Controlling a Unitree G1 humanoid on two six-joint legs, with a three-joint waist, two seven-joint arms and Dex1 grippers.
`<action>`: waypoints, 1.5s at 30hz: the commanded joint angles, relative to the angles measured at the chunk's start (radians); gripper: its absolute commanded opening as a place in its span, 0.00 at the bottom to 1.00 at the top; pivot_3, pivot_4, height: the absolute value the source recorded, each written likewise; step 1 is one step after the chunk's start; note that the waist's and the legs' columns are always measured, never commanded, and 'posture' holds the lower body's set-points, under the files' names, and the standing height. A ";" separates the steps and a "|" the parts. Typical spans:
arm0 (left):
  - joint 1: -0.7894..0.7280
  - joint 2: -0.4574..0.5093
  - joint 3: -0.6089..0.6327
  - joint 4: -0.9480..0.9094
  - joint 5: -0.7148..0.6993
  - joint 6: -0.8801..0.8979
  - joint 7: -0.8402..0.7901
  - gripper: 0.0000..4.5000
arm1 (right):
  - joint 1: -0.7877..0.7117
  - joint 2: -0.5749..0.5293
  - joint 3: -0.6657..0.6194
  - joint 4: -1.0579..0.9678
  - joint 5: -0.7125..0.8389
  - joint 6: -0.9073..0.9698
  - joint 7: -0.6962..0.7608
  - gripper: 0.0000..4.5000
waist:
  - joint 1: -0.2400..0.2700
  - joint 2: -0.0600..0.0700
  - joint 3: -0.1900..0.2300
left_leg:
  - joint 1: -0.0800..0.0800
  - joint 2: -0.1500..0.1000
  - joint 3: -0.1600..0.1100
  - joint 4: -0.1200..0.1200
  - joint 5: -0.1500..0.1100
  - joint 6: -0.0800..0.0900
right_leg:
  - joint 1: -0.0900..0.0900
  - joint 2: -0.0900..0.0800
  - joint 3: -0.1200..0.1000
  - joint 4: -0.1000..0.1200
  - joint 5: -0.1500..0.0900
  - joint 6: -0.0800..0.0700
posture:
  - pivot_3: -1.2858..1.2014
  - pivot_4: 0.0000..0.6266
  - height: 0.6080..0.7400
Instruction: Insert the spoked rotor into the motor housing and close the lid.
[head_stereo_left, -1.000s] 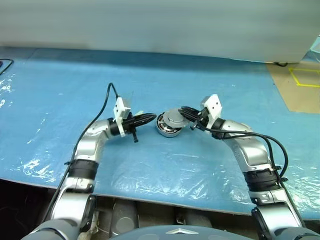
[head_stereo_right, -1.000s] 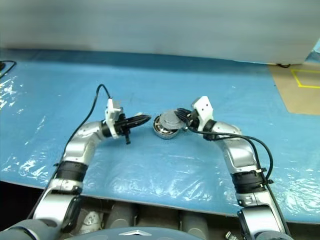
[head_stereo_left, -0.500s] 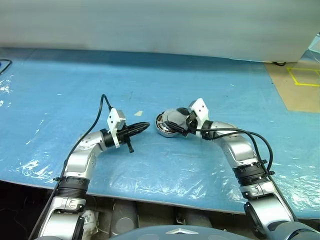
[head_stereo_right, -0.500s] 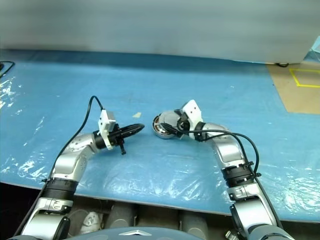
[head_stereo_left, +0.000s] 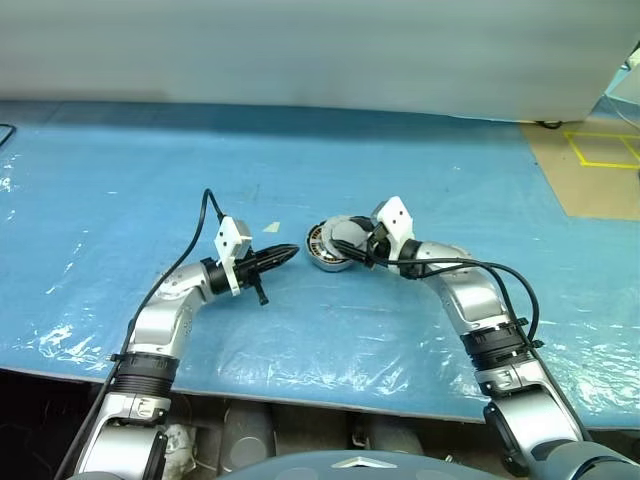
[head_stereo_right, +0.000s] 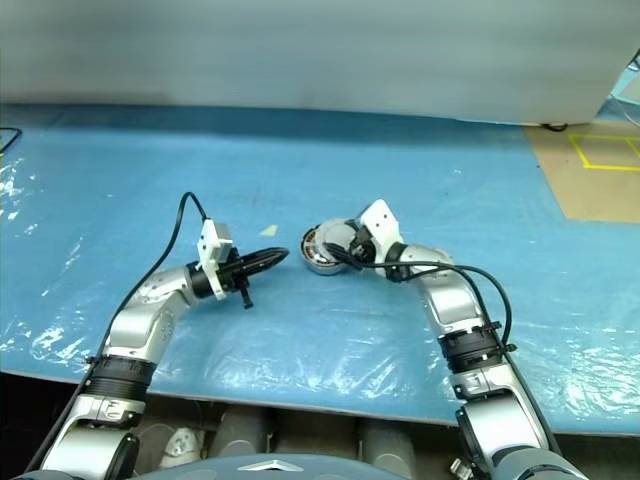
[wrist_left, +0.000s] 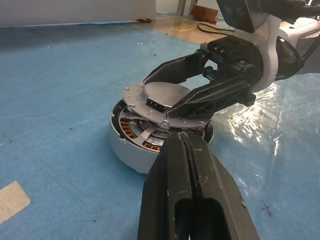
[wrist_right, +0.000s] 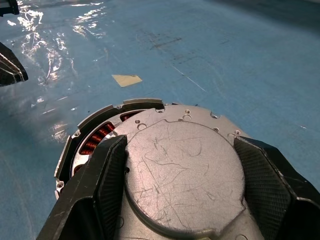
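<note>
**Lid held tilted over the housing**

The right tool (wrist_left: 187, 102) grips the lid (wrist_right: 182, 172) by its raised centre with 2 fingers, apparently resting askew on the motor housing (wrist_left: 131, 145), copper windings showing. The housing sits mid-counter (head_stereo_left: 120, 180). The left tool (head_stereo_left: 285, 255) is closed, empty, just beside it.

A robotics lab or test workshop: a wide worktop (head_stereo_left: 120, 160) under blue plastic sheeting fills the frame, a plain pale wall panel (head_stereo_left: 300, 50) runs along the top, and yellow floor tape (head_stereo_left: 600, 150) marks brown flooring at upper right.
</note>
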 joint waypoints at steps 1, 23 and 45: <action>-0.015 0.009 0.012 -0.013 -0.020 -0.018 0.002 0.00 | -0.001 0.005 0.025 -0.043 -0.012 0.020 0.003 0.67 | -0.001 0.000 0.000 | 0.000 0.000 0.000 0.000 0.000 0.000 | 0.000 0.000 0.000 0.000 0.000 0.000 | 0.52 0.24 1.00; 0.009 0.005 -0.001 0.024 -0.008 -0.042 0.024 0.00 | -0.141 0.075 0.020 -0.211 0.014 0.465 -0.078 0.67 | 0.000 0.000 0.000 | 0.001 0.000 0.000 -0.001 0.000 0.000 | 0.000 0.001 0.001 0.000 0.000 0.000 | 0.52 0.24 1.00; 0.012 0.007 -0.002 0.079 0.001 -0.071 0.022 0.00 | -0.111 0.150 0.122 -0.221 -0.081 0.676 -0.339 0.67 | 0.000 0.000 0.000 | 0.002 -0.001 0.000 -0.002 0.000 -0.001 | 0.000 0.001 0.001 0.000 0.002 0.004 | 0.52 0.24 1.00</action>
